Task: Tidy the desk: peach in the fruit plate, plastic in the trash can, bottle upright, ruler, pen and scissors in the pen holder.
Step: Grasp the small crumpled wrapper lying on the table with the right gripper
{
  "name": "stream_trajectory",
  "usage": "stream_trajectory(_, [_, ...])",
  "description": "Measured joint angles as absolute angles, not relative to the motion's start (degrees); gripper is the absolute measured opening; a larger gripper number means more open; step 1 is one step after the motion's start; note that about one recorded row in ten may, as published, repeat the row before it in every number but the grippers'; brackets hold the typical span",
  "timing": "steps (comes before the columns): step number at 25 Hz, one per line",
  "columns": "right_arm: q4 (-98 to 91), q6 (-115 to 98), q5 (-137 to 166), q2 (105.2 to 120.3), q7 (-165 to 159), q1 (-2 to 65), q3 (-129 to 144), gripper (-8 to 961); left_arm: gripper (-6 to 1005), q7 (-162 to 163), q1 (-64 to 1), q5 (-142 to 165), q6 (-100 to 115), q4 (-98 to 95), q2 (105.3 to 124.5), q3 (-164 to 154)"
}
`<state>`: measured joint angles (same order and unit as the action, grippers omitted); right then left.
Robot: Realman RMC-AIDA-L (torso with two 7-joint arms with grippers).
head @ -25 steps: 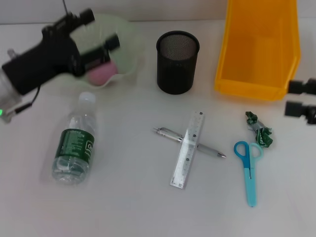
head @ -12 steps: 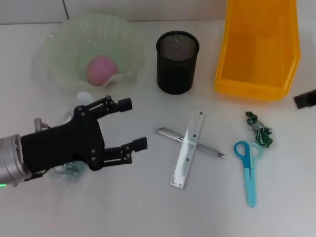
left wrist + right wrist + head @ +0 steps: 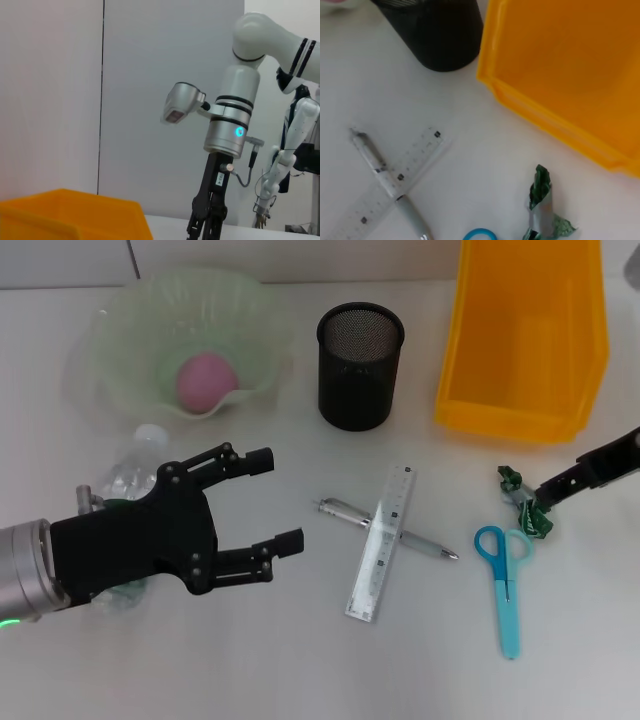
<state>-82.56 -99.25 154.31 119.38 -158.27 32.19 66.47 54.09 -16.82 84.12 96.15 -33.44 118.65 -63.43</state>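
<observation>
Since the earlier frames, the left gripper (image 3: 268, 498) is seen pulled away from the fruit plate (image 3: 255, 315) and brought low over the bottle (image 3: 128, 472); fingers are spread wide, nothing held. Right gripper (image 3: 545, 492), formerly at the 3 o'clock edge of the head view, is now reached in to the plastic (image 3: 525, 502); its fingers are open.

Status:
- Peach (image 3: 207, 380) is in the fruit plate at 11 o'clock of the desk (image 3: 300, 660). Judged done.
- Plastic is on the desk at 3 o'clock, just below the trash can (image 3: 520, 335), which looks empty. Not done; apparently being addressed by the right arm.
- Bottle is lying flat at 9 o'clock, mostly hidden under the left arm. Not upright yet; likely the left arm's next target.
- Ruler (image 3: 382, 542) is lying across the pen (image 3: 340, 510) near centre, well clear of the pen holder (image 3: 360, 365) at 12 o'clock. Not done.
- Scissors (image 3: 504, 580) are at 4 o'clock, just below the plastic. Not done.

One of five items is judged complete.
</observation>
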Motion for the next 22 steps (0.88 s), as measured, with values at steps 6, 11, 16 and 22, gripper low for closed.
stream_trajectory(6, [-76.94, -93.46, 157.37, 119.38, -160.78, 32.86, 72.13, 829, 855, 51.85, -17.27, 84.89, 95.9, -31.82, 118.6, -63.94])
stream_trajectory(11, [-73.86, -90.4, 157.38, 119.4, -161.09, 33.35, 73.29, 821, 854, 51.37, -17.49, 84.89, 95.6, -31.23, 118.65, -63.92])
stream_trajectory(16, [-70.75, -87.71, 157.36, 119.46, -161.33, 34.29, 74.97, 814, 853, 51.26, -17.21, 84.89, 95.46, -31.2, 118.66, -63.9])
stream_trajectory(22, [-65.8, -84.12, 157.3, 119.48, -161.34, 35.85, 75.14, 804, 852, 50.93, -17.36, 84.87, 95.3, -30.68, 118.65, -63.89])
